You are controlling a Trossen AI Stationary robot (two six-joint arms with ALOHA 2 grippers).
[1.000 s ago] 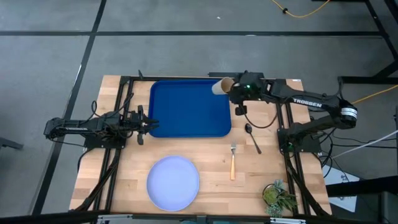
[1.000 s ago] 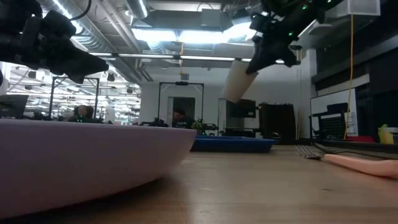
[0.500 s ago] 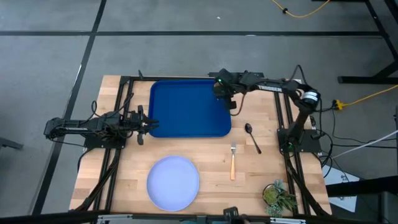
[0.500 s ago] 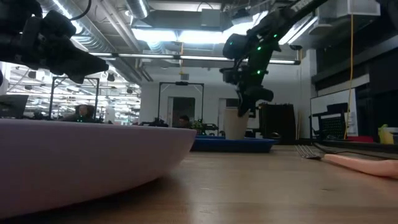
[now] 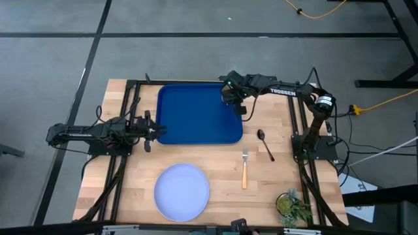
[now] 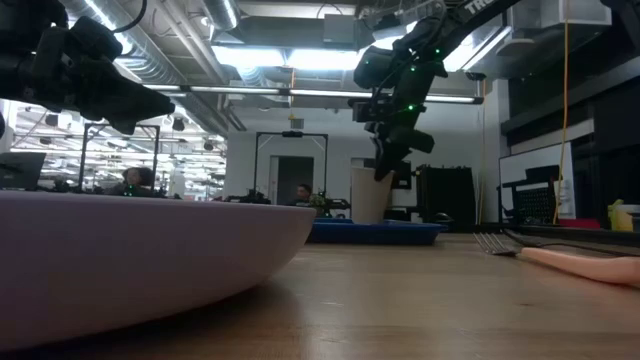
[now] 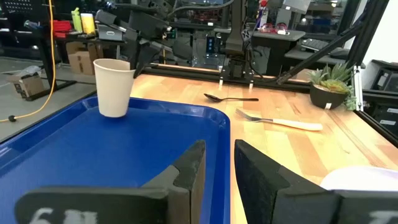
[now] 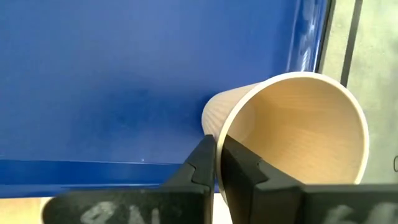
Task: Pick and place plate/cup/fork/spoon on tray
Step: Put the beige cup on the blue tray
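The right gripper (image 5: pixel 230 96) hangs over the far right corner of the tray (image 5: pixel 196 121), its arm stretched out nearly level across the table's far edge with the wrist bent downward. In the right wrist view its fingers (image 8: pixel 205 163) sit close together straddling the rim of the cup (image 8: pixel 292 140), one outside the wall and one inside; whether they press the wall cannot be made out. The cup stands upright on the tray floor in that corner, mouth up, and from above the gripper hides it almost entirely.

The left gripper (image 5: pixel 151 130) waits at the tray's left edge, arm low and level, fingers slightly parted.

Off the tray toward the near side lie the spoon (image 5: pixel 264 142), fork (image 5: pixel 244 168) and plate (image 5: pixel 182 192).
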